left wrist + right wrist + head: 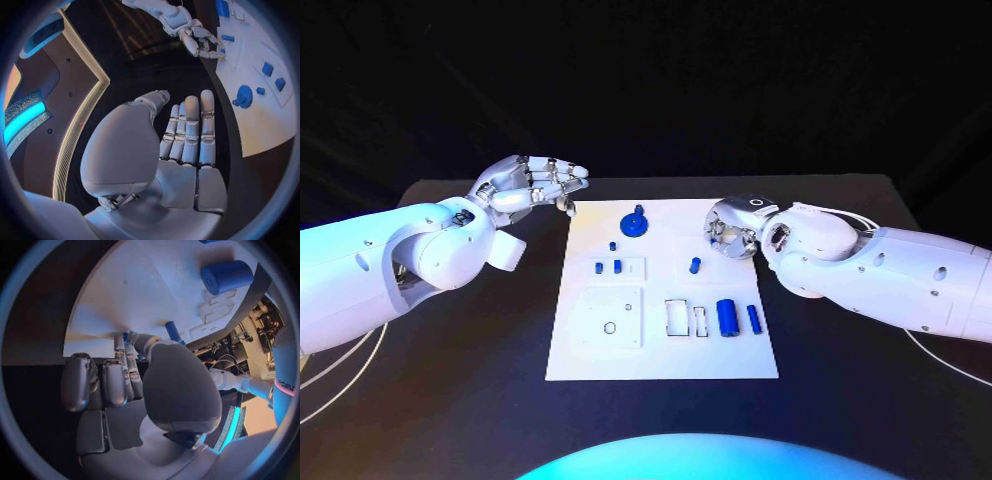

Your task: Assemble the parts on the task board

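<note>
1. Task board (664,355) lies flat in the middle of the black table (459,380); behind it I see only a dark backdrop.
2. I count one blue gear-like part (635,224) near the board's far edge, four small blue pegs (607,266) mid-board, and two blue cylinders (728,316) standing nearer me.
3. My left hand (531,185) hovers off the board's far left corner, fingers partly bent and side by side, holding nothing.
4. My right hand (734,227) sits at the board's far right edge, fingers curled; I cannot tell whether it pinches anything.
</note>
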`<state>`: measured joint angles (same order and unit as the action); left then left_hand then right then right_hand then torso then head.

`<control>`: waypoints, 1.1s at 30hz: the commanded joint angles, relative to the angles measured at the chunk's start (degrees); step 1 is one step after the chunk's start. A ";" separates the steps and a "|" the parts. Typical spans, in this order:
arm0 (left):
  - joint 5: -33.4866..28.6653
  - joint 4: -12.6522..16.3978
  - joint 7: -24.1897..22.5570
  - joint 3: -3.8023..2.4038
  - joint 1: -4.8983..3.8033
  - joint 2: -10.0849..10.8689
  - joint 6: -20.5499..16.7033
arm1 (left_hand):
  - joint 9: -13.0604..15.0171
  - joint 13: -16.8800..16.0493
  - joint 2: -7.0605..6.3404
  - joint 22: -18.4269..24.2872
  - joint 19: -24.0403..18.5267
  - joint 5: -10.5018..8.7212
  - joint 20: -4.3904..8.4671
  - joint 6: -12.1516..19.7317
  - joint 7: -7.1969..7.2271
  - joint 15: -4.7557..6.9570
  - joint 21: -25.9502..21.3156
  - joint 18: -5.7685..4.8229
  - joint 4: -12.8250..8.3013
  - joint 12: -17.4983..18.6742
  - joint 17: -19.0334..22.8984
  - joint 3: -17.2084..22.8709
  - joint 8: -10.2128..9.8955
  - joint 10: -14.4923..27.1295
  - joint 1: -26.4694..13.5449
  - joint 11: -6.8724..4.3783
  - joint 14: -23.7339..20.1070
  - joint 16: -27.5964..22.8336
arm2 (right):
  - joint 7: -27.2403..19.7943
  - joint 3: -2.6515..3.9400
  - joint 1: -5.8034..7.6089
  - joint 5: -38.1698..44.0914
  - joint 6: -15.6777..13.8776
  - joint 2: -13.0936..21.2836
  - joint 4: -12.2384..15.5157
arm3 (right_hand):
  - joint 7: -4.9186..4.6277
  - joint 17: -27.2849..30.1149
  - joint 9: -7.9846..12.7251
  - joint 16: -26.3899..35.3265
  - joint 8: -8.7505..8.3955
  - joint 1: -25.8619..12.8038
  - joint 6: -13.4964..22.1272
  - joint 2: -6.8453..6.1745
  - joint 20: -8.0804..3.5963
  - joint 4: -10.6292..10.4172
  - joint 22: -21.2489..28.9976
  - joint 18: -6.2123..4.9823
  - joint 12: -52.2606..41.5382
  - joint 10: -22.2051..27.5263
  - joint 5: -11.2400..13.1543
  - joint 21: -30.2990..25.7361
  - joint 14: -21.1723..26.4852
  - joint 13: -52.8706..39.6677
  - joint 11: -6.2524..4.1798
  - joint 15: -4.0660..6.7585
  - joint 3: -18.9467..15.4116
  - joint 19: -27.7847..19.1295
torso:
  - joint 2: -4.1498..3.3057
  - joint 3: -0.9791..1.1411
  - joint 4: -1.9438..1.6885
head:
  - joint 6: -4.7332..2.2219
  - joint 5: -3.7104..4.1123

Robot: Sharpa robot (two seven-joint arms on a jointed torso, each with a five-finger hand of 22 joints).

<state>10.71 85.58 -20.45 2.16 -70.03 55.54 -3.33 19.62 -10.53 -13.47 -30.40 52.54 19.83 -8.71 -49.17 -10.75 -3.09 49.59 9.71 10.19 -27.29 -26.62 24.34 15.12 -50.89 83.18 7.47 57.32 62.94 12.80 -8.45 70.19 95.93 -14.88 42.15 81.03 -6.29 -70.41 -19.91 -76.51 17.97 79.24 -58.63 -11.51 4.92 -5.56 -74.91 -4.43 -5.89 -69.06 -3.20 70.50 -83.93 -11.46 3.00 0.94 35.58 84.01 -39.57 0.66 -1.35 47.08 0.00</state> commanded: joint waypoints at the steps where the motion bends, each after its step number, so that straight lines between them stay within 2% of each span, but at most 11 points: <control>1: -0.47 0.12 -0.66 -0.05 -0.02 -0.10 1.06 | 0.04 0.05 0.18 0.07 0.32 -0.23 0.05 -0.08 -0.21 -0.22 -0.25 0.88 -0.46 0.30 0.06 -0.01 -0.01 -0.05 0.19 0.08 0.08 -0.23 | 1.07 -0.62 -0.95 1.87 1.63 -0.16 0.58 | 0.02 0.16 -0.37 -0.22 0.47 0.32 -0.67 0.94 -0.60 0.81 -4.97 0.77 0.31 -0.90 -0.20 0.30 -2.78 0.12 -0.07 0.41 0.48 1.72 | 0.04 -0.02 0.07 | -0.01 -0.05; 8: -0.47 0.04 -0.68 -0.05 -0.03 -0.13 0.93 | 0.03 0.07 0.16 0.10 0.35 -0.24 0.05 -0.02 -0.25 -0.22 -0.28 0.87 -0.49 0.32 0.07 -0.05 -0.05 -0.06 0.19 0.10 0.07 -0.26 | 1.60 -0.61 -1.03 2.78 -1.90 0.40 1.93 | -0.22 0.59 -0.71 -0.11 0.48 0.41 -0.89 0.76 -0.57 2.16 -5.35 0.89 0.85 -1.51 -0.19 0.89 -2.71 0.52 0.05 0.33 1.23 1.90 | 0.05 -0.02 0.02 | -0.07 -0.19; 11: -0.47 0.03 -0.71 -0.05 -0.03 -0.16 0.86 | 0.03 0.07 0.16 0.10 0.35 -0.24 0.05 -0.02 -0.25 -0.22 -0.28 0.87 -0.49 0.32 0.07 -0.05 -0.05 -0.06 0.19 0.10 0.07 -0.26 | 1.74 -0.55 -0.98 3.14 -4.77 0.71 2.55 | -0.22 0.50 -0.95 -0.26 0.67 0.40 -1.37 1.06 -0.57 2.68 -5.53 0.94 0.93 -2.20 -0.20 1.16 -2.73 0.63 -0.02 0.39 1.68 1.98 | 0.02 -0.09 -0.05 | -0.08 -0.28; 14: -0.47 -0.01 -0.72 -0.05 -0.03 -0.19 0.83 | 0.02 0.09 0.22 0.12 0.38 -0.24 0.06 -0.01 -0.27 -0.23 -0.31 0.87 -0.51 0.32 0.08 -0.04 -0.06 -0.10 0.23 0.11 0.07 -0.29 | 1.71 -0.44 -0.92 3.19 -7.83 0.91 2.95 | -0.22 0.17 -1.24 -0.59 0.86 0.11 -1.74 1.48 -0.60 2.96 -5.89 1.05 1.04 -2.88 -0.19 1.79 -2.80 0.75 -0.09 0.48 2.05 2.15 | 0.00 -0.06 -0.03 | -0.13 -0.39; 18: -0.47 -0.06 -0.79 -0.05 -0.03 -0.21 0.88 | 0.02 0.09 0.22 0.12 0.38 -0.24 0.06 -0.01 -0.27 -0.23 -0.31 0.87 -0.51 0.32 0.08 -0.04 -0.06 -0.10 0.23 0.11 0.07 -0.29 | 1.16 -0.24 -0.76 2.56 -11.51 1.20 3.48 | -0.22 0.26 -1.27 -0.54 0.86 0.09 -1.74 1.48 -0.60 3.03 -5.83 1.02 1.06 -2.93 -0.19 1.65 -2.79 0.77 -0.10 0.49 2.09 2.12 | 0.07 -0.05 0.07 | -0.17 -0.49; 22: -0.49 -0.21 -0.86 -0.05 -0.03 -0.25 0.90 | -0.32 0.37 0.08 0.32 0.55 -0.24 0.02 1.47 -0.61 -0.35 -0.58 0.83 -0.76 0.58 0.17 -0.31 -0.93 -0.03 0.37 0.31 0.05 -0.58 | -0.20 -0.06 -0.59 1.27 -14.62 1.59 4.16 | -0.44 0.48 -1.33 -0.50 0.49 -0.31 -1.22 1.02 -0.60 3.52 -5.75 0.98 1.72 -2.59 -0.18 1.41 -2.72 1.11 0.16 0.35 2.33 2.07 | 0.07 -0.06 0.07 | -0.26 -0.58; 27: -0.52 -0.30 -0.85 -0.05 -0.03 -0.23 1.00 | -0.33 0.38 0.10 0.33 0.55 -0.24 0.02 1.51 -0.62 -0.36 -0.60 0.83 -0.77 0.59 0.18 -0.31 -0.96 -0.03 0.38 0.32 0.04 -0.60 | -0.97 0.12 -0.51 0.30 -16.07 2.19 5.19 | -0.49 0.44 -1.40 -0.57 0.41 -0.71 -1.18 0.77 -0.55 3.55 -5.85 1.02 1.91 -2.57 -0.15 1.55 -2.72 1.24 0.25 0.27 2.25 2.10 | 0.05 0.01 0.08 | -0.26 -0.77; 33: -0.53 -0.33 -0.89 -0.04 -0.02 -0.21 1.05 | -0.33 0.40 0.10 0.34 0.54 -0.24 0.01 1.55 -0.64 -0.37 -0.63 0.82 -0.77 0.61 0.19 -0.34 -0.97 -0.02 0.36 0.33 0.02 -0.63 | -1.37 0.34 -0.37 -0.55 -16.81 3.45 7.82 | -0.48 0.42 -1.41 -0.61 0.35 -0.72 -1.13 0.63 -0.54 3.69 -5.85 1.01 1.98 -2.56 -0.16 1.54 -2.72 1.29 0.24 0.25 2.28 2.10 | 0.08 -0.08 0.11 | -0.25 -0.99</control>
<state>10.63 85.19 -20.46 2.16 -70.03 55.43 -3.23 19.35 -10.20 -13.47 -30.13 52.54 19.83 -8.70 -47.91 -11.35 -3.09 49.20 9.71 9.79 -26.94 -26.50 23.95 14.39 -50.89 83.18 7.47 57.32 62.56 12.91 -8.15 69.80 96.27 -29.51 45.51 88.25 -6.53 -69.98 -21.31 -76.94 18.66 78.91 -59.80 -10.81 4.51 -2.19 -74.95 -4.42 -4.18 -71.47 -3.23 72.21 -83.93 -10.21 3.38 0.94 37.86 84.01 -39.49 0.62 -1.26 46.81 -0.83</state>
